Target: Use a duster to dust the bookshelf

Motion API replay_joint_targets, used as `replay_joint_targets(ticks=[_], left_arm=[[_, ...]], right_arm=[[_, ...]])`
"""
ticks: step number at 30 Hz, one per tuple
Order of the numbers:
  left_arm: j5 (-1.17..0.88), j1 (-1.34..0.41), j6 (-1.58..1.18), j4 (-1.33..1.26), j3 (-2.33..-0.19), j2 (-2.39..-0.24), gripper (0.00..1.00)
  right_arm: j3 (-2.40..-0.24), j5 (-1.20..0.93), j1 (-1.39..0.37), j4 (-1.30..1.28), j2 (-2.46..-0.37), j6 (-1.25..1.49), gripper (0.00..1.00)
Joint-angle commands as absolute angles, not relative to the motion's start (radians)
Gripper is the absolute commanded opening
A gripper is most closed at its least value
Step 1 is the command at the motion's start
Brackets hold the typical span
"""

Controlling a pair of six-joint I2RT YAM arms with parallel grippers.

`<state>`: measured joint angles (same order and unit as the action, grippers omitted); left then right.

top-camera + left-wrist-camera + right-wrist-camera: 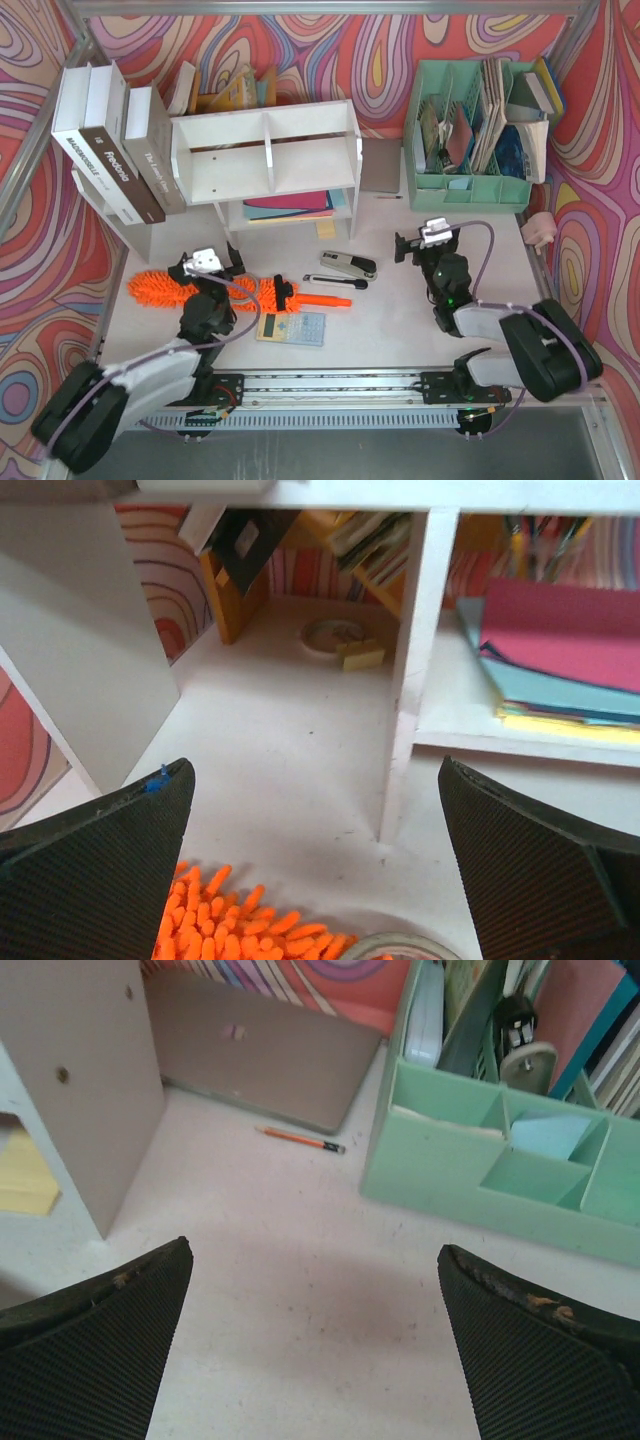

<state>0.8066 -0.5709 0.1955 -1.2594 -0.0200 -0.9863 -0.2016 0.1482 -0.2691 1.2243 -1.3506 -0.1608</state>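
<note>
The duster [160, 290] lies on the bench [400, 320], not picked up, so the bookshelf [265, 150] needs dusting. The left gripper [210, 263] and right gripper [425, 240] are spread wide, empty.

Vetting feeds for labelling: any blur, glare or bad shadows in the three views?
Top external: sharp, evenly lit, no glare; only the lower tier of the bookshelf sits in shade. Left wrist: slightly soft, the shelf's upper edge nearly washed out, duster cropped at the bottom. Right wrist: slightly soft, a dim shadow patch on the table at the right end effector.
</note>
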Motion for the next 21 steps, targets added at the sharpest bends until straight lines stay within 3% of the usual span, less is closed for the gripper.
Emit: replay_joint_targets(ticks=[1,9,15,18,21], left_arm=[[0.998,-0.699,0.229,-0.906,-0.053,-0.728,0.98],[1.007,-0.778,-0.096,-0.149,-0.192,-0.29,0.99],[0.962,-0.778,-0.371,0.162,-0.316,-0.218,0.98],[0.895,-0.778,-0.466,0.263,-0.359,-0.21,0.98],[1.012,-0.777,-0.751,0.491,-0.425,-0.228,0.98]], right_arm=[[-0.199,0.141,-0.298,1.063,-1.204,-0.129,0.99],[-0.245,-0.015,-0.302,0.765,-0.898,0.104,0.99],[-0.346,0.176,-0.301,0.386,-0.778,0.529,0.99],[-0.389,0.066,-0.3,0.335,-0.799,0.453,0.99],[-0.45,0.033,-0.301,0.256,-0.859,0.419,0.99]])
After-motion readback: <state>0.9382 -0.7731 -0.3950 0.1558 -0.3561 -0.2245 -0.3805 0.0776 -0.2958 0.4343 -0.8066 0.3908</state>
